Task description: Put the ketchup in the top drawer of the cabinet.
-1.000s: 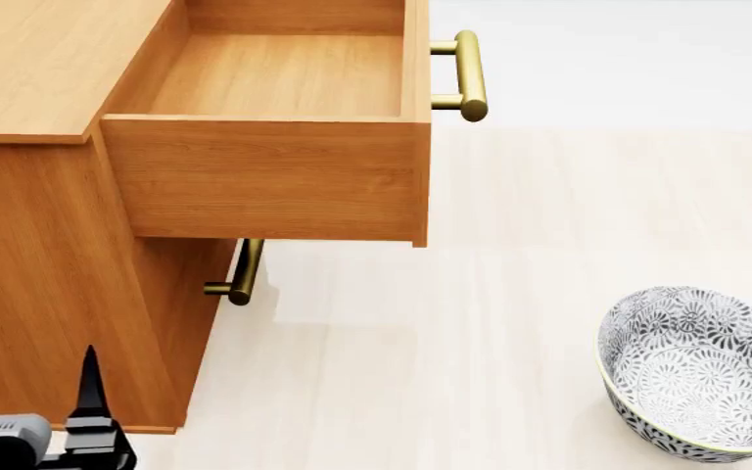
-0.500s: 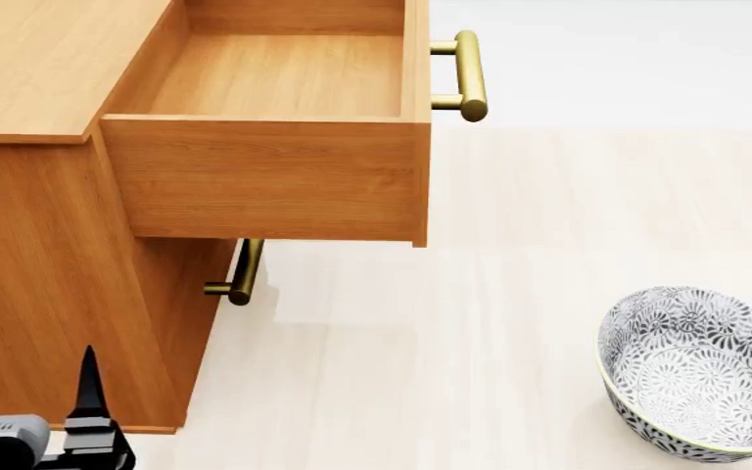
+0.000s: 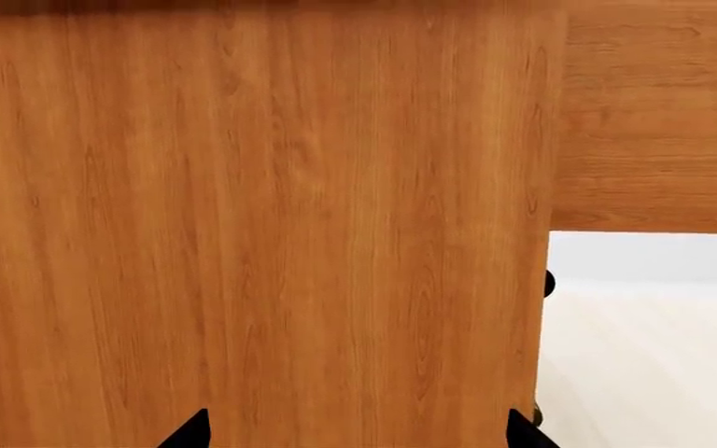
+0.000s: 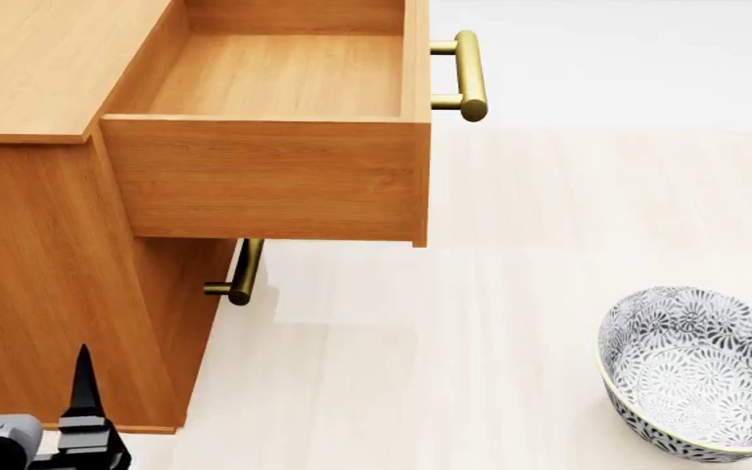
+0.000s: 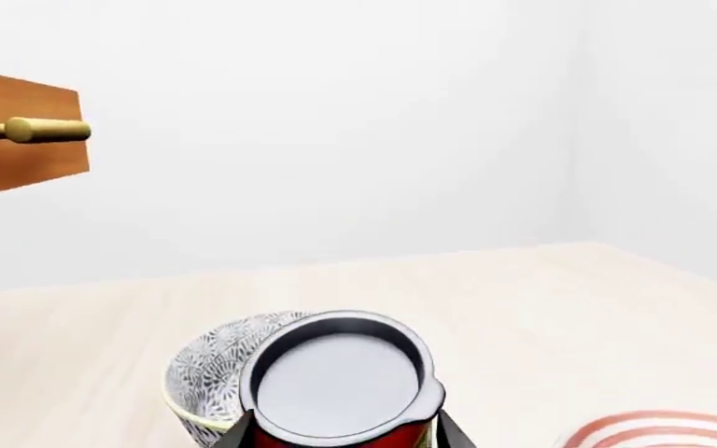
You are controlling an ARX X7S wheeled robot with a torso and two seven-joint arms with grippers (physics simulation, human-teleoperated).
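Ketchup (image 5: 340, 387) sits at the near edge of the right wrist view, silver lid up, red label just showing below the rim. Dark fingers of the right hand (image 5: 344, 431) flank it on both sides, clenched on the can. It is out of the head view. Just behind the can, the patterned bowl (image 5: 216, 369) stands on the pale floor (image 5: 521, 308); in the head view the bowl (image 4: 696, 372) rests at the right, well apart from the cabinet (image 4: 50, 294). A red-ringed item (image 5: 664, 431) lies at the corner of the right wrist view, too cropped to tell what it is. Top drawer (image 4: 271, 127) is pulled out, its interior bare wood, brass bar handle (image 4: 470, 74) on its front. The lower drawer's handle (image 4: 239, 274) shows beneath it. Left hand (image 3: 356, 431) hangs low beside the cabinet's side panel, two dark fingertips (image 3: 190, 431) held wide apart, released, nothing between them.
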